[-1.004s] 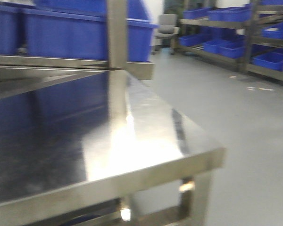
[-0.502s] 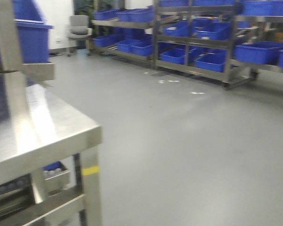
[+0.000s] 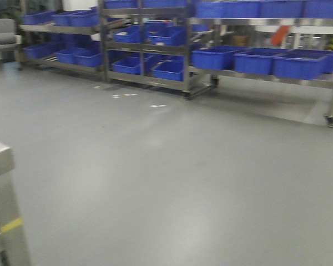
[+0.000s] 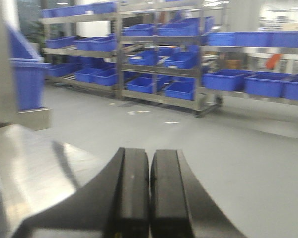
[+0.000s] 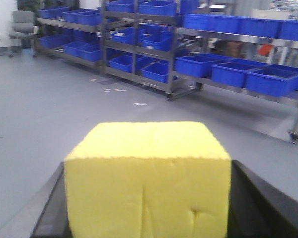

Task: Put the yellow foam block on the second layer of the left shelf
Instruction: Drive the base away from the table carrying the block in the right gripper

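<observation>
Right jaws clamp the bright yellow foam block point(image 5: 148, 183), its front face dented; left jaws pressed together, empty.

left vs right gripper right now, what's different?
Left gripper is shut and empty, pads touching; right gripper is shut on the yellow foam block. Left fingers sit together; right fingers sit apart, flanking the block. Left looks over a steel tabletop; right over open floor. Both have black fingers and face racks of blue bins.
</observation>
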Tool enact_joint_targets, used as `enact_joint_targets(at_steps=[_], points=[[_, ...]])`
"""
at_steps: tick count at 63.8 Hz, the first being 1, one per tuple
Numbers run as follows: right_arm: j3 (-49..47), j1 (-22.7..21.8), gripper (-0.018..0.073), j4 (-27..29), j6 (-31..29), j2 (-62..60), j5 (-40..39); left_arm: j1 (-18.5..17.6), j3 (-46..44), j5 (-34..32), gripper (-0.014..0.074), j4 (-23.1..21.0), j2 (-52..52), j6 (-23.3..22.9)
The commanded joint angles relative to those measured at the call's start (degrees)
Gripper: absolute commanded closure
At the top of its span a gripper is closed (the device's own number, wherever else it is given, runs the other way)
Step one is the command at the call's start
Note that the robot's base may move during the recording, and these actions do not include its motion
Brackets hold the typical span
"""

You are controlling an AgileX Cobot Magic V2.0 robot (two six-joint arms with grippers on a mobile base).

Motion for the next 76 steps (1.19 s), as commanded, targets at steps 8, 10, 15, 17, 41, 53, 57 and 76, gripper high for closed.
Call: enact_joint_targets(at_steps=[8, 10, 15, 17, 41, 53, 57, 76], points=[[-1.57, -0.29, 0.0039, -0.57, 0.00, 0.36, -5.70, 0.04, 1.53, -4.68, 0.0472, -0.32, -1.15, -0.19], [-1.57, -0.29, 0.0039, -0.57, 0.00, 0.36, -5.70, 0.04, 1.53, -4.68, 0.0472, -0.32, -1.15, -0.19], [-1.57, -0.29, 0.0039, -0.57, 0.00, 0.36, -5.70, 0.04, 1.53, -4.68, 0.0472, -0.32, -1.15, -0.19], [-1.57, -0.29, 0.0039, -0.57, 0.00, 0.36, -5.70, 0.04, 1.53, -4.68, 0.0472, -0.32, -1.15, -0.19], [-1.57, -0.29, 0.0039, -0.57, 0.00, 0.36, -5.70, -0.07, 1.53, -4.68, 0.0472, -0.32, -1.15, -0.19], [-1.57, -0.29, 0.0039, -0.57, 0.00, 0.36, -5.70, -0.07, 1.53, -4.68, 0.0472, -0.32, -1.15, -0.19], [-1.57, -0.29, 0.0039, -0.57, 0.00, 0.36, -5.70, -0.07, 1.53, -4.68, 0.0472, -0.32, -1.15, -0.19], [-1.57, -0.29, 0.0039, -0.57, 0.00, 0.36, -5.70, -0.07, 1.53, -4.68, 0.0472, -0.32, -1.15, -0.19]])
